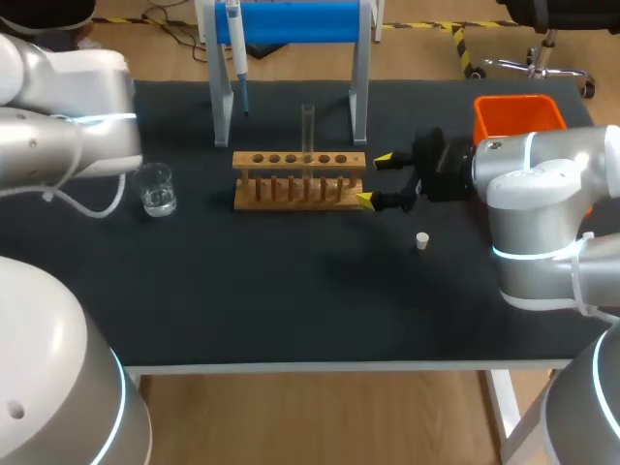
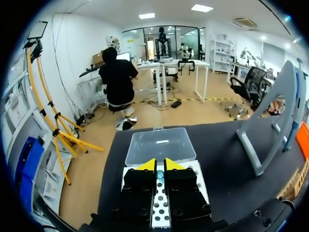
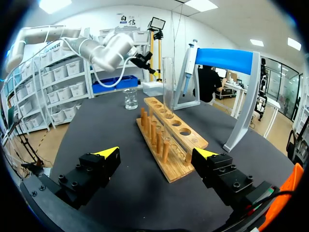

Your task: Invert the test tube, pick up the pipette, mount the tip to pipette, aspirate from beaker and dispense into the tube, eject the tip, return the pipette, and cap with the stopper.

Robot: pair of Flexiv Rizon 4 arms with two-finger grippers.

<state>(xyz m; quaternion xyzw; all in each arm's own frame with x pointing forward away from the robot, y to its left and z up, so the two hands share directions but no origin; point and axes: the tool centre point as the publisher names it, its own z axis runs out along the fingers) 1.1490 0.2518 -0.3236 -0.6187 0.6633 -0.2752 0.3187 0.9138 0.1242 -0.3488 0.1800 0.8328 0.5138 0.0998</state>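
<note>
Tube upright in rack; I judge the inversion done. My right gripper wide, empty, at rack's 3 o'clock. Left gripper pinched closed on something small. Pipette unpicked at 11; stopper at 4. Remainder pending.

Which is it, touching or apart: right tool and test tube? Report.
Apart. Head view: the test tube stands in the wooden rack, with empty holes and the rack's end separating it from the open right tool.
</note>
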